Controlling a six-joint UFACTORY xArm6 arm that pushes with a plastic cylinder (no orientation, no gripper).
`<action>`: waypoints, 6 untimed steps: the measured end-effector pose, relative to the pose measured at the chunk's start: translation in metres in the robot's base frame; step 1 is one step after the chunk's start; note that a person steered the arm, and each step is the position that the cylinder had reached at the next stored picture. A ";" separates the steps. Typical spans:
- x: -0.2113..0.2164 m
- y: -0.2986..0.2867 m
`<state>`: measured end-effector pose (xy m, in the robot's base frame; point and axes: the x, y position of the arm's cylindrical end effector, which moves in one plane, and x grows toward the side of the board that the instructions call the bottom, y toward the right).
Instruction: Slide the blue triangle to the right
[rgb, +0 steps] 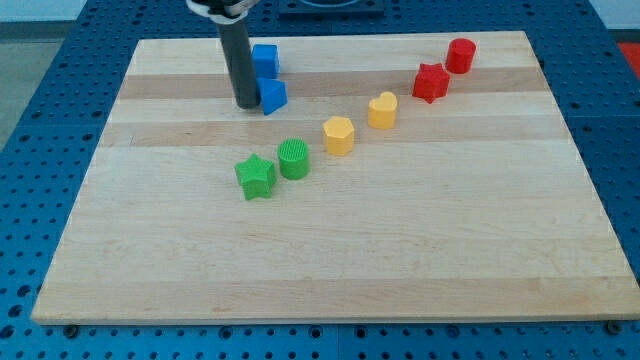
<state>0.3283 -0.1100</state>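
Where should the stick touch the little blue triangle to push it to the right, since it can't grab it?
No grabbing: push the blue triangle on its flat face toward the view's left, coming from that side. My tip already sits right against that face, probably touching. The blue cube sits just above the triangle, so I would push level and straight, so the triangle slides right without turning.

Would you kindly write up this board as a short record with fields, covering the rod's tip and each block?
tip: my tip at the view's upper left, right beside the blue triangle, on its left
blue triangle: just below the blue cube
blue cube: near the board's top edge
green star: beside the green cylinder
yellow blocks: hexagon, heart
red blocks: star, cylinder
surface: wooden board
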 end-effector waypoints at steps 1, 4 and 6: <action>-0.005 0.000; -0.021 0.025; 0.002 0.012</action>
